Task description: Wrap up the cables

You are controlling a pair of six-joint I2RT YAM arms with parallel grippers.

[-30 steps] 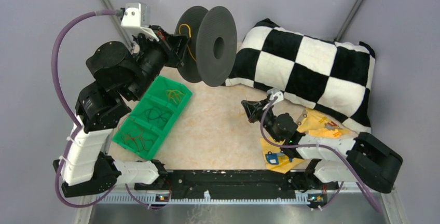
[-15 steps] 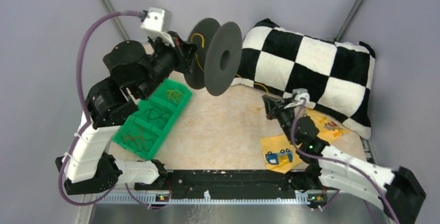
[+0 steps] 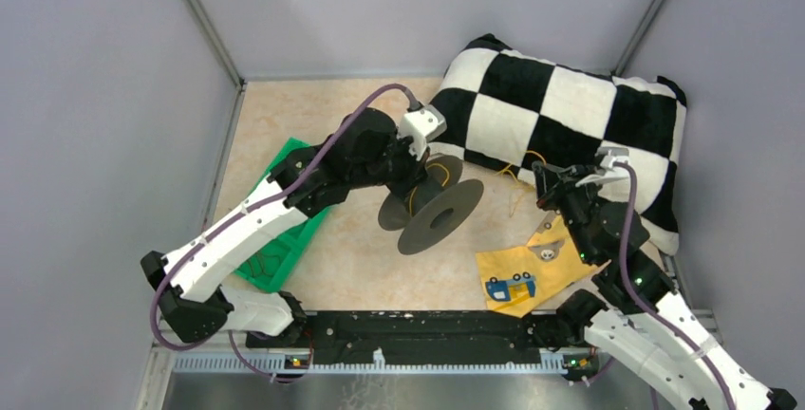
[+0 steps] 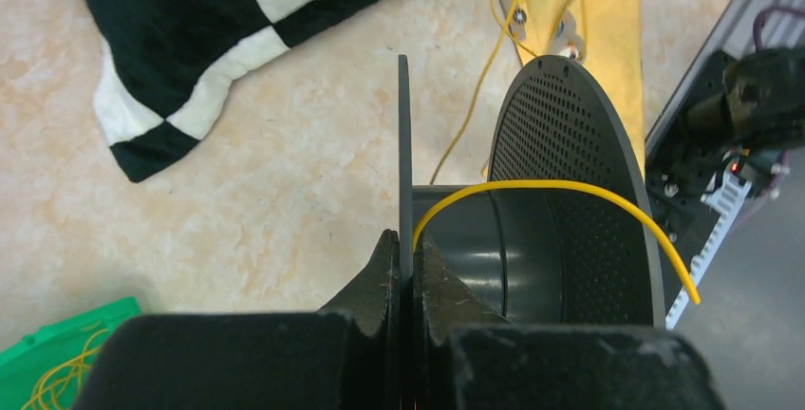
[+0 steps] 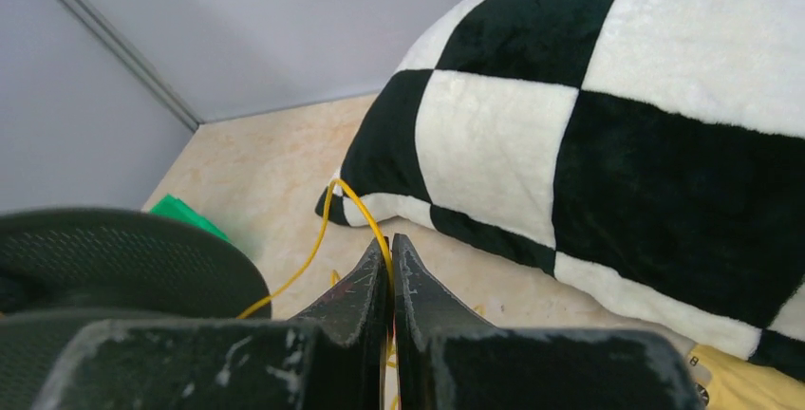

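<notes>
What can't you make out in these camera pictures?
- Top view: green tray, mostly covered by the left arm.
- Top view: blue item on the yellow sheet, too small to name.
- Right wrist view: black spool, blurred, cut off by the left edge.

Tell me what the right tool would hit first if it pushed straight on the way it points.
Probably the wall beyond the checkered pillow, well past the tips of the right tool, which pinches the yellow wire. Depth is unclear.
</notes>
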